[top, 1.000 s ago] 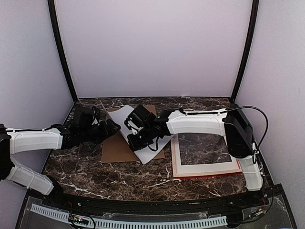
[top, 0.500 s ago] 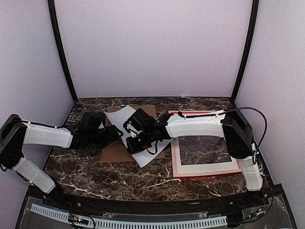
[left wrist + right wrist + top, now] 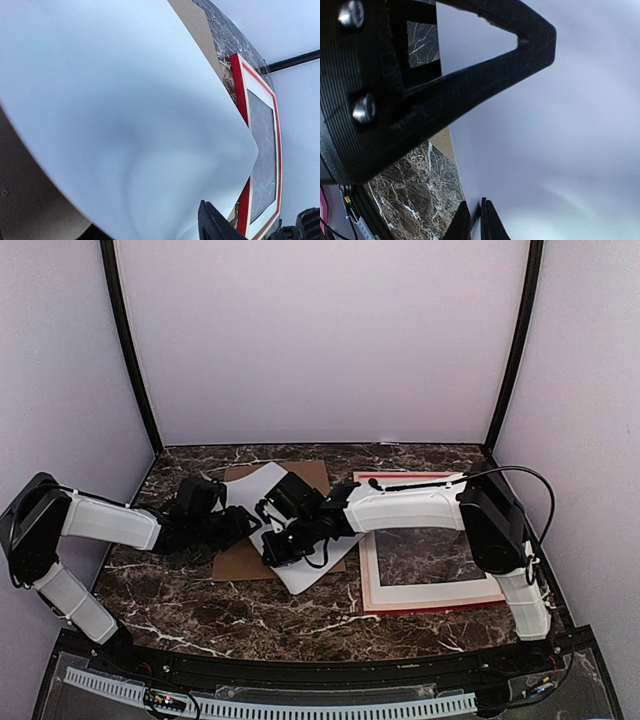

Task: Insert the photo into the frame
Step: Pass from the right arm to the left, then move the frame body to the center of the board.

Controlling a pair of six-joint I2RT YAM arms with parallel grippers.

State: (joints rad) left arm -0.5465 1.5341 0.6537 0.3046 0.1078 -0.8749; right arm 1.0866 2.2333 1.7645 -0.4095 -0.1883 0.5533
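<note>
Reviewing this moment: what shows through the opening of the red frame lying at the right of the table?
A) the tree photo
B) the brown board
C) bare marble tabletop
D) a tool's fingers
C: in the top view the frame lies flat with only the dark, veined marble tabletop visible inside its opening, so nothing has been put in it.

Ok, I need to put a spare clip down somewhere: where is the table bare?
Barest: the near marble strip in front of the backing board and the frame; also the marble showing inside the frame. Crowded: the middle, where the left hand and right hand meet at the photo.
</note>
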